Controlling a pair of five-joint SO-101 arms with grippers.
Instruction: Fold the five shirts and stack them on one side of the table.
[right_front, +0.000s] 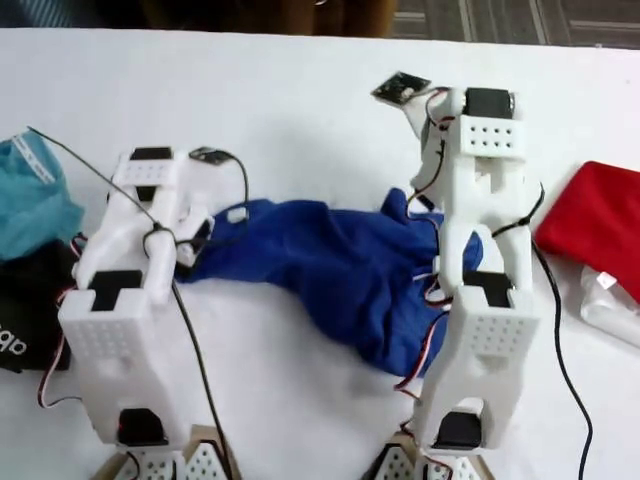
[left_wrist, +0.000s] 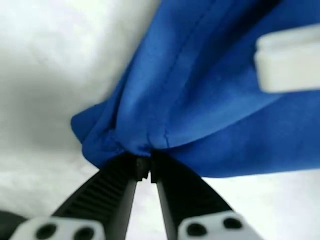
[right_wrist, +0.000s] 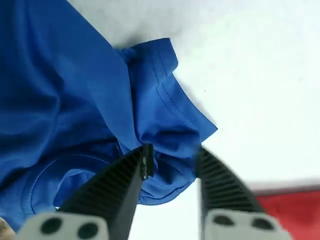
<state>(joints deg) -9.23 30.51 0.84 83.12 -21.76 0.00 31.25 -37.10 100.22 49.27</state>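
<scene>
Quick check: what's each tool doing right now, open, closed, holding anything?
Left tool: closed, pinching an edge of the blue shirt.
Right tool: open above the blue shirt, holding nothing.

Blue shirt (right_front: 340, 265): soft matt knit cloth, creased, with stitched hems. The red shirt (right_front: 595, 225) at the table's right edge and the teal shirt (right_front: 30, 190) and black shirt (right_front: 25, 310) at its left edge look like matt cloth too. Left gripper (left_wrist: 148, 167) and right gripper (right_wrist: 172, 152): black ribbed matt plastic fingers on smooth white plastic bodies; table (right_front: 250, 90) white, matt.
</scene>
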